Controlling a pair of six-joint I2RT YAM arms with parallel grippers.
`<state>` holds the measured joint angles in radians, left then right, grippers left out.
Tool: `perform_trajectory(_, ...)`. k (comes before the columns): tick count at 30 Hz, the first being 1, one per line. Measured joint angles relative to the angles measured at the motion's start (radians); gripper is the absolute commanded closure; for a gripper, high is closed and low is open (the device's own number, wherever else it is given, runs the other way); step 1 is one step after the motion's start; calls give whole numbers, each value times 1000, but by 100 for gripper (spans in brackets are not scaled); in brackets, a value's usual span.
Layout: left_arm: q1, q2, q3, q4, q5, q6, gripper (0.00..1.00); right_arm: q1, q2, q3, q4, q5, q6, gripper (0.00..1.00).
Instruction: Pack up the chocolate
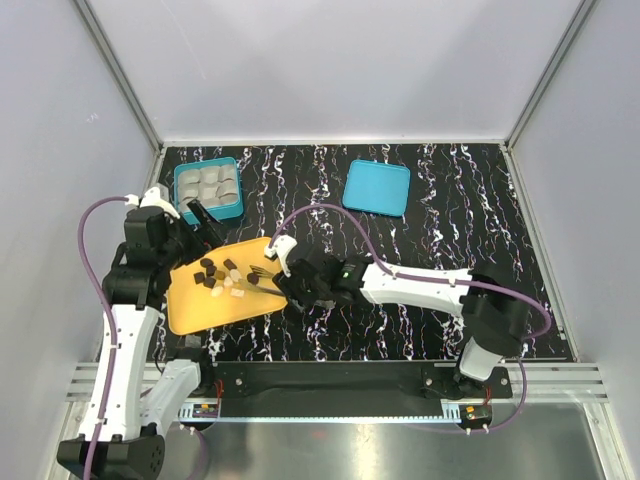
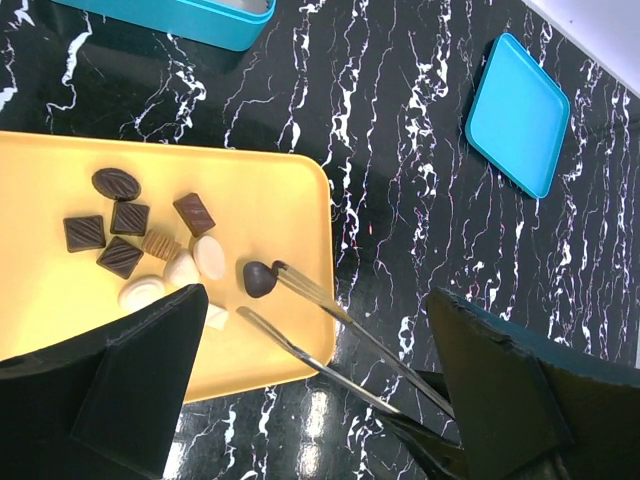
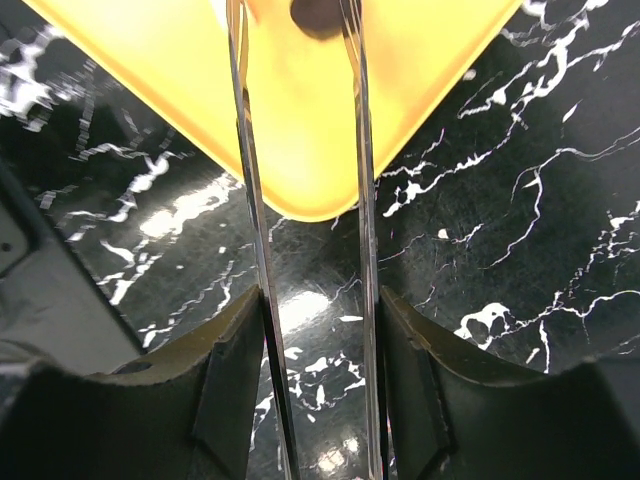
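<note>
1. Noted left gripper [image 2: 320, 305] above the orange tray [image 2: 270, 200], jaws wide apart, empty.
2. Noted right gripper [image 3: 310, 320] clamped on tweezers [image 3: 248, 200], tips either side of one dark piece [image 2: 260, 278].
3. Found all chocolate [image 2: 150, 245] lying on the tray.

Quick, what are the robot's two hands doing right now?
Left gripper: open, holding nothing.
Right gripper: closed on thin silver metal tweezers.

Small dark and cream chocolate pieces [image 2: 130, 217] clustered on orange tray [image 2: 250, 170], one dark piece [image 2: 260, 279] slightly apart
</note>
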<state>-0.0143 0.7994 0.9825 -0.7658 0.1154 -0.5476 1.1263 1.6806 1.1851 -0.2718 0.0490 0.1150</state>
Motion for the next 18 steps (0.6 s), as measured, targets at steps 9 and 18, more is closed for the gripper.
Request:
perform_trajectory(9,3,-6,-28,24,17,-3,1,11,60,0,7,54,-21,47)
perform_trajectory(18,3,-13,-28,27,17,-2,1,12,64,0,17,83,-21,48)
